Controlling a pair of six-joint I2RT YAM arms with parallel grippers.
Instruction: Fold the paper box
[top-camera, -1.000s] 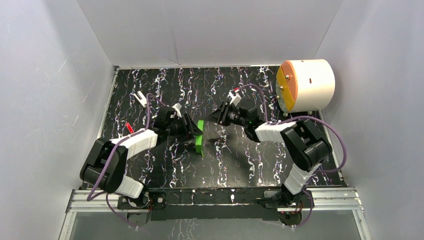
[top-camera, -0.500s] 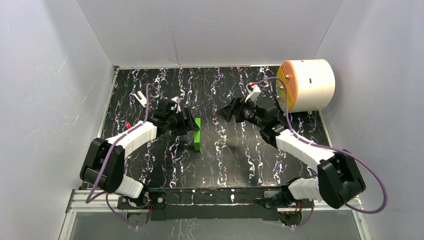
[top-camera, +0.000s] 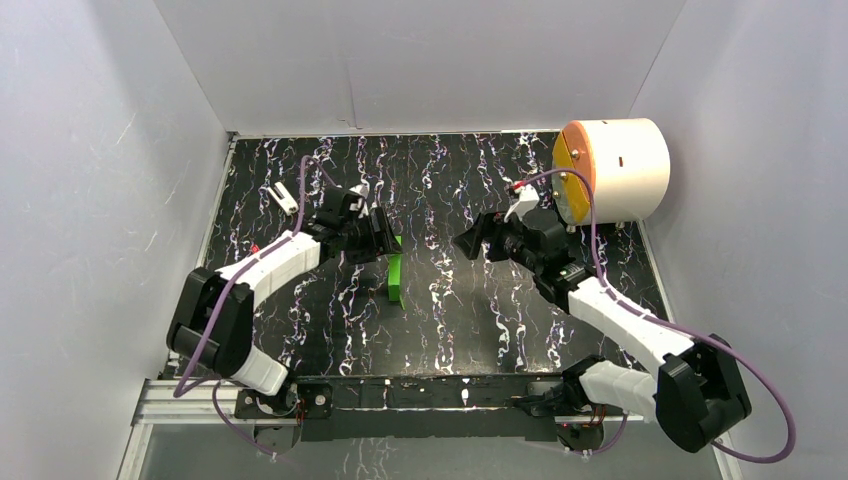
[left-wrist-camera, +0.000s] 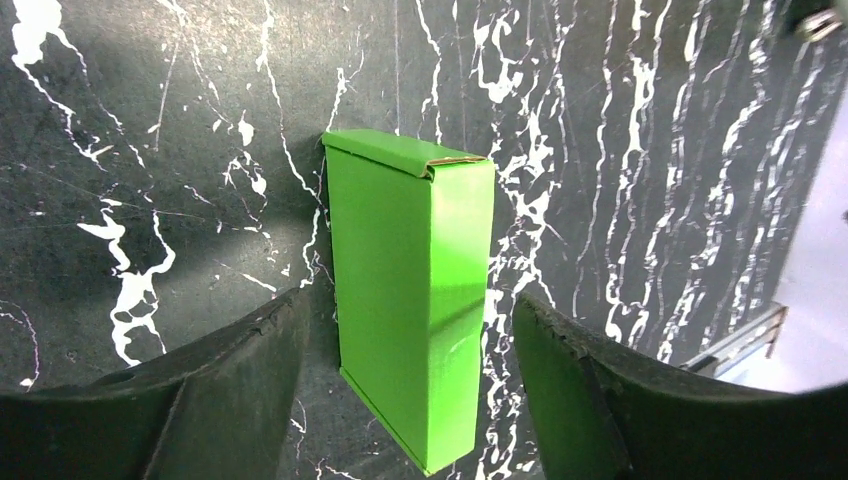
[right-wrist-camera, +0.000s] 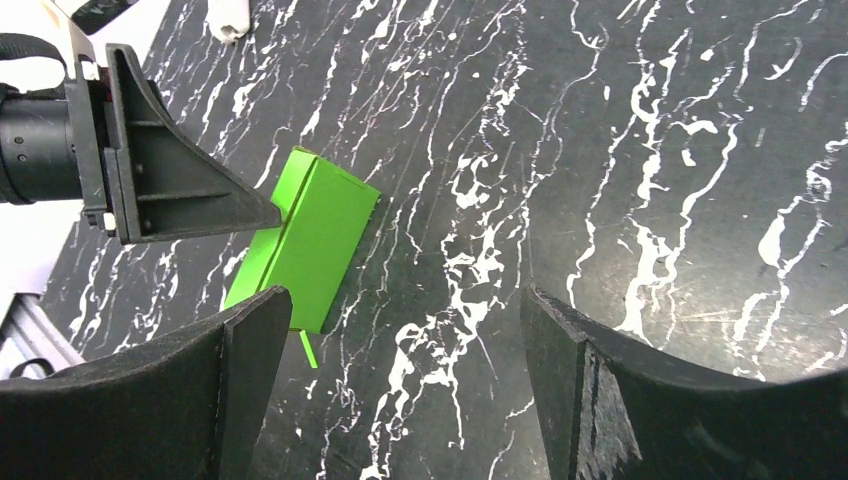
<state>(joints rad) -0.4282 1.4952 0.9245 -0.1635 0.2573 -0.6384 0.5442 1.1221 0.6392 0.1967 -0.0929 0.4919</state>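
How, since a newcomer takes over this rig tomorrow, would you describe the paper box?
Look at the black, white-veined table, away from the big white cylinder at its far right. Left of centre, beside the left hand, lies the paper box: a slim rectangular box in bright green, unlike the round white cylinder.

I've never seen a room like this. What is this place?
Probably a robot test booth: plain white walls close in a black marbled table, with a left arm and right arm bolted at its edge.
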